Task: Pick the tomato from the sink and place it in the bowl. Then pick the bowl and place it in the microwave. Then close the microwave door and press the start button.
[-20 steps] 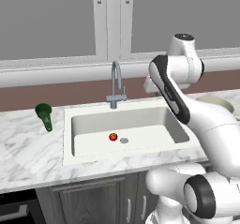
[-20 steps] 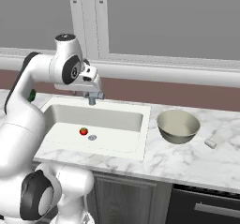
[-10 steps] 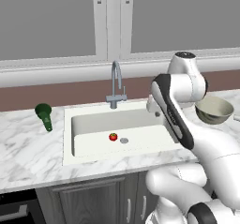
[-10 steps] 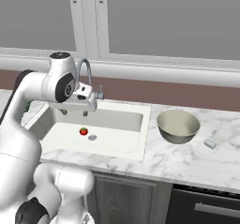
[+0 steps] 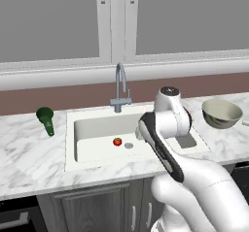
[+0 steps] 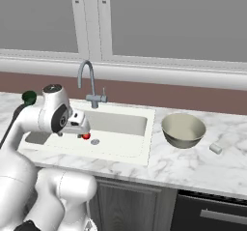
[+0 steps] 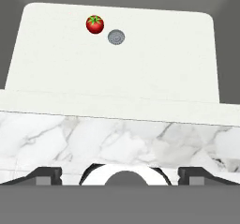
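Starting out: small red tomato [image 7: 95, 24] sits upper-left in the off-white sink [image 7: 154, 63] (ungrabbed); my end effector [image 7: 120, 174] is released.

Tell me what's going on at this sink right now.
A white robot arm is leaning over the sink, with its end effector open and holding nothing. The tomato lies on the basin floor beside the drain, untouched. The bowl sits empty on the counter to the sink's right.

Green cup [image 5: 45, 119] on marble counter [image 5: 29, 153]
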Robot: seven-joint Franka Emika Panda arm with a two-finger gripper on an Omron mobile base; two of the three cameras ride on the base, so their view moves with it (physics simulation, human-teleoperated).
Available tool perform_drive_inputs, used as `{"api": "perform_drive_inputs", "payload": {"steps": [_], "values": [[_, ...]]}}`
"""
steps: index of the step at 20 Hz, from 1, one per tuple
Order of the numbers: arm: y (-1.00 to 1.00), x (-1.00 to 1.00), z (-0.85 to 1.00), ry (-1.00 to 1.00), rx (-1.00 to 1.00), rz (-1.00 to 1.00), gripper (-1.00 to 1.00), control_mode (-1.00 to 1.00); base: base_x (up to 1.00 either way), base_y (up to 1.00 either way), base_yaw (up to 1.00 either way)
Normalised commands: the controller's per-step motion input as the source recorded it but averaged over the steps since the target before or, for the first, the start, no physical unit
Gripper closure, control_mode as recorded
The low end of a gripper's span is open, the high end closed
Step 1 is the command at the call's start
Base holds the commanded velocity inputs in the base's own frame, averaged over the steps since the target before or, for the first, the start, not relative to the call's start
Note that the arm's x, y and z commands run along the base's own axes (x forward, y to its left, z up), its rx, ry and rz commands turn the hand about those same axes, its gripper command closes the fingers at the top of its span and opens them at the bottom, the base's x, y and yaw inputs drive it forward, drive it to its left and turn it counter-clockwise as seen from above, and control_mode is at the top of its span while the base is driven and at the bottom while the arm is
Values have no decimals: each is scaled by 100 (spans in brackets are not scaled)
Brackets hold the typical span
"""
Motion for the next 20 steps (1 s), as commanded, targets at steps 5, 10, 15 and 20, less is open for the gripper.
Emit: {"api": "perform_drive_inputs", "payload": {"steps": [5, 10, 15, 20], "values": [[72, 92, -32, 3, -12, -7, -100, -100, 0, 0, 0], [28, 66, -17, 7, -9, -6, -100, -100, 0, 0, 0], [4, 40, -42, 4, -1, 0, -100, -100, 0, 0, 0], [0, 34, -59, 0, 0, 0, -100, -100, 0, 0, 0]]}}
